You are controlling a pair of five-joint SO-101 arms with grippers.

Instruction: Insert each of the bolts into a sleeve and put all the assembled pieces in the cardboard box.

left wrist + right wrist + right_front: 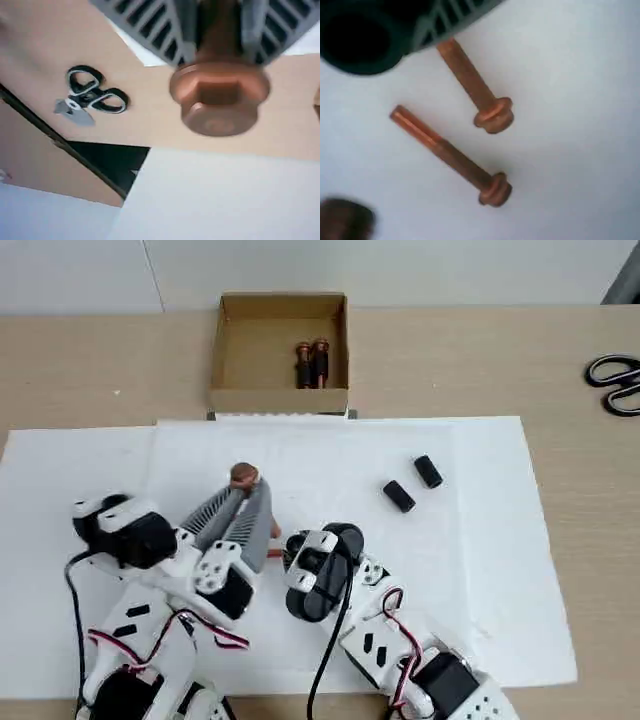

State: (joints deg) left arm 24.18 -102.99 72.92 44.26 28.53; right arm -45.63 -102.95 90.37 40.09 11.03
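Left gripper clamping copper bolt, centre-left of frame. Right gripper hovering lower centre, seemingly over two loose bolts; its grip state indeterminate.

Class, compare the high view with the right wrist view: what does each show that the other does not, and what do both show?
High view, not the right wrist: the cardboard box holding two assembled pieces, two loose sleeves, and scissors.
Right wrist, not the high view: two loose bolts in full, lying apart, and a black sleeve seen end-on.
Both: the white sheet and, seemingly, the head of the held bolt in the left gripper.
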